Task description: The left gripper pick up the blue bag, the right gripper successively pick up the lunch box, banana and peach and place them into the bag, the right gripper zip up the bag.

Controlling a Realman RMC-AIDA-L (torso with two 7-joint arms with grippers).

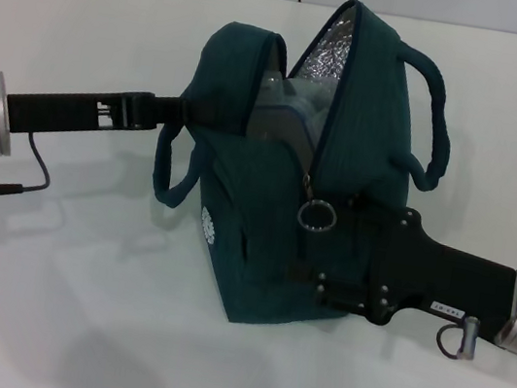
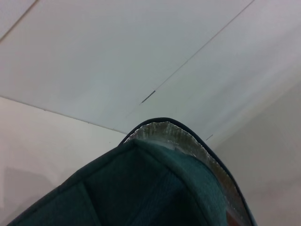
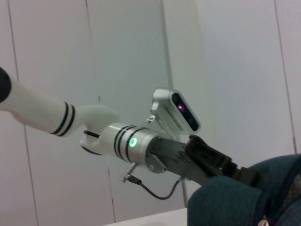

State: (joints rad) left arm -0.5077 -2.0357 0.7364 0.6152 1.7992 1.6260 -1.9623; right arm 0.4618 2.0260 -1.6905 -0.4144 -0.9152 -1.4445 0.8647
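The blue bag [image 1: 260, 244] stands mid-table with its top gaping and silver lining [image 1: 330, 53] showing. Inside the opening lies a pale translucent lunch box [image 1: 286, 110]. My left gripper [image 1: 178, 110] reaches in from the left and is shut on the bag's upper left edge. My right gripper [image 1: 334, 211] comes in from the right and rests against the bag's front end, right beside the zipper's ring pull [image 1: 315, 214], which hangs at the low end of the open zipper. Banana and peach are hidden. The right wrist view shows the left gripper [image 3: 249, 176] at the bag [image 3: 244, 197].
The bag's two carry handles hang loose, one handle [image 1: 168, 175] drooping on the left, the other handle [image 1: 435, 114] arching up on the right. White table [image 1: 45, 298] lies all around. The left wrist view shows the bag's rim [image 2: 164, 129] against a white wall.
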